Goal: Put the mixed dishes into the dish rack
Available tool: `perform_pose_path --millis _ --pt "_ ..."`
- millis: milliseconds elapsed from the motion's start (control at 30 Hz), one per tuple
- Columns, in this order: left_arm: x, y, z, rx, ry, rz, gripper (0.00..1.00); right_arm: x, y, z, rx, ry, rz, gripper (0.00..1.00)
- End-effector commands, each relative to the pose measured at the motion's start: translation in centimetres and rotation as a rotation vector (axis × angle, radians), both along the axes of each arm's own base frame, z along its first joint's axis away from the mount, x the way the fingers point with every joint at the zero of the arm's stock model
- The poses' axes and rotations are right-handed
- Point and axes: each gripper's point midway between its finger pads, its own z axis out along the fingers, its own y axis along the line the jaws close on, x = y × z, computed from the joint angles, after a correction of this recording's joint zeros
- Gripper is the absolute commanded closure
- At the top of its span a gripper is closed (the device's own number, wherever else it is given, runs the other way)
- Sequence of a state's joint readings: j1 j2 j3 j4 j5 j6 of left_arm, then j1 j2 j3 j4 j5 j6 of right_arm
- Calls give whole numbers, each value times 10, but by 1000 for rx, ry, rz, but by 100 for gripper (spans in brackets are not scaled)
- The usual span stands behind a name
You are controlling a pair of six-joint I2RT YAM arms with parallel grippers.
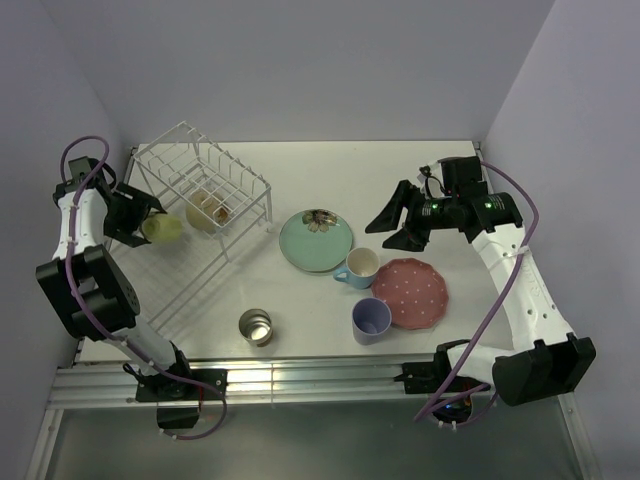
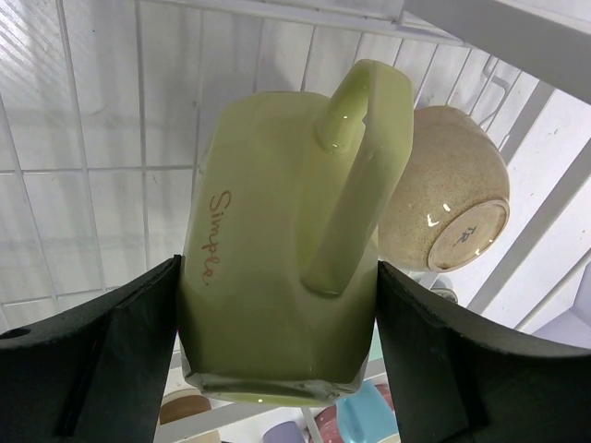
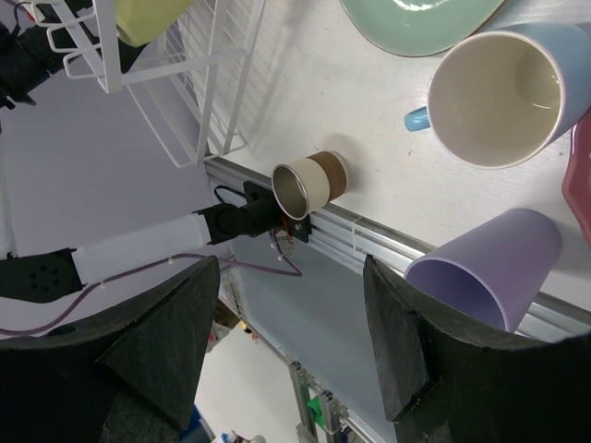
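My left gripper (image 1: 150, 225) is shut on the yellow mug (image 2: 277, 249), which lies sideways between the fingers (image 2: 111, 360) over the lower tray of the white dish rack (image 1: 190, 150). The cream bowl (image 1: 207, 211) sits under the raised tier, just beyond the mug. On the table are the mint-green plate (image 1: 315, 242), light blue mug (image 1: 359, 267), pink dotted plate (image 1: 411, 293), lavender cup (image 1: 371, 320) and metal cup (image 1: 256, 327). My right gripper (image 1: 395, 228) hangs open and empty, right of the green plate.
The right wrist view looks down past its open fingers on the metal cup (image 3: 309, 185), blue mug (image 3: 499, 92) and lavender cup (image 3: 489, 268) near the table's front rail. Walls close in the table at left, back and right.
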State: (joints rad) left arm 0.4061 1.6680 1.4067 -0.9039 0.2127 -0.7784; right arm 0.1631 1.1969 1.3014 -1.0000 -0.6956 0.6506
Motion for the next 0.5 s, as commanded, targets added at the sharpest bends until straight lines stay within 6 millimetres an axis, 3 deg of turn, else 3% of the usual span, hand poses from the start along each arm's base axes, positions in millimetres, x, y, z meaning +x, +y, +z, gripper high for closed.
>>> perform_pose_path --millis 0,100,133,233,300,333,467 --pt "16 0 21 -3 -71 -23 100 -3 -3 8 6 -40 -9 29" --pt "18 4 15 -2 -54 -16 90 -5 -3 8 5 -40 -10 29" --pt "18 5 12 -6 -43 -14 75 -5 -3 8 6 -42 -11 29" --pt "16 7 8 4 -24 -10 54 -7 -5 7 -4 -44 -12 29" --pt "17 7 5 -9 -23 -3 48 -7 -8 3 -31 -45 -18 29" --pt "17 6 4 -16 -23 -3 37 -8 -9 1 -38 -43 -20 28" --pt "20 7 2 -21 -26 -4 35 -9 -11 -2 -50 -46 -22 28"
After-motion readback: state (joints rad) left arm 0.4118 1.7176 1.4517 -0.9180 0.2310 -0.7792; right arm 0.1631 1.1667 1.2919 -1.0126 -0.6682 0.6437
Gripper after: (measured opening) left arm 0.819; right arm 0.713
